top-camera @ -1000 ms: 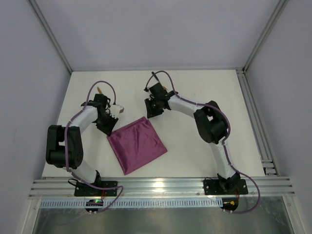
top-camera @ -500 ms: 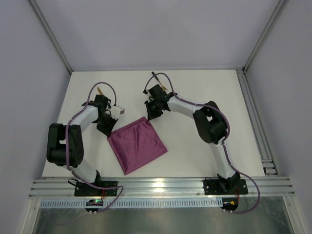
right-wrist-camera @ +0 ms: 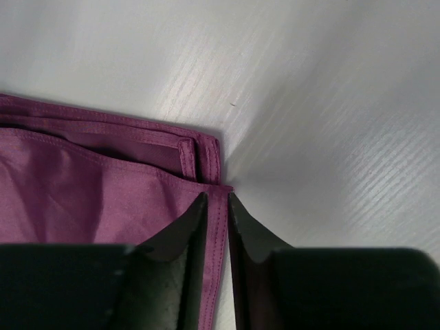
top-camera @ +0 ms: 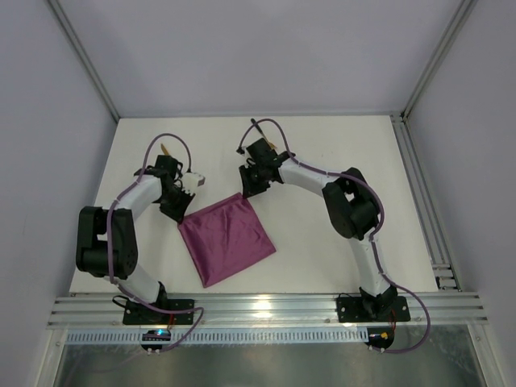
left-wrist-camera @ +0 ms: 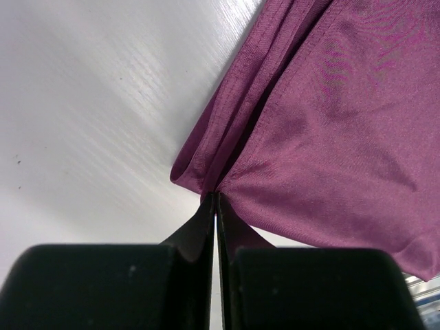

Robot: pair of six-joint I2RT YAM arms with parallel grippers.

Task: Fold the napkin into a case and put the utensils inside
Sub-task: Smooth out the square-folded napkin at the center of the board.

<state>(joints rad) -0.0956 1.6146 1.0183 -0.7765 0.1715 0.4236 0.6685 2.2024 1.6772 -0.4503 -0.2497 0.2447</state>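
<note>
Napkin [top-camera: 226, 239] of plain magenta-purple cloth lies folded to a rough square on the white worktop [top-camera: 363, 145]. It is turned so its corners point at the worktop's edges, and it sits left of the middle, somewhat closer to the near edge than the far one. The left gripper [top-camera: 179, 211] is down at the corner that points toward the left edge. The right gripper [top-camera: 246, 187] is down at the corner that points toward the far edge. Both arms reach in from the near edge and bend over the cloth from either side. In the left wrist view the left gripper [left-wrist-camera: 216, 203] has its two black fingers [left-wrist-camera: 196, 230] pressed almost flat together. A bunched corner of the napkin [left-wrist-camera: 330, 124] is pinched at their tips, and the layers fan out from the pinch across the white surface. In the right wrist view the right gripper [right-wrist-camera: 216, 206] has its fingers [right-wrist-camera: 251, 234] set a narrow slit apart. The hemmed edge of the top layer runs between them and fills the slit. Beyond the tips, the napkin [right-wrist-camera: 89, 185] shows several stacked hems ending in a square corner on the worktop. A small gold-coloured tip [top-camera: 165, 149] shows beside the left arm's cable, toward the far-left corner. It is too small to tell what it is.
</note>
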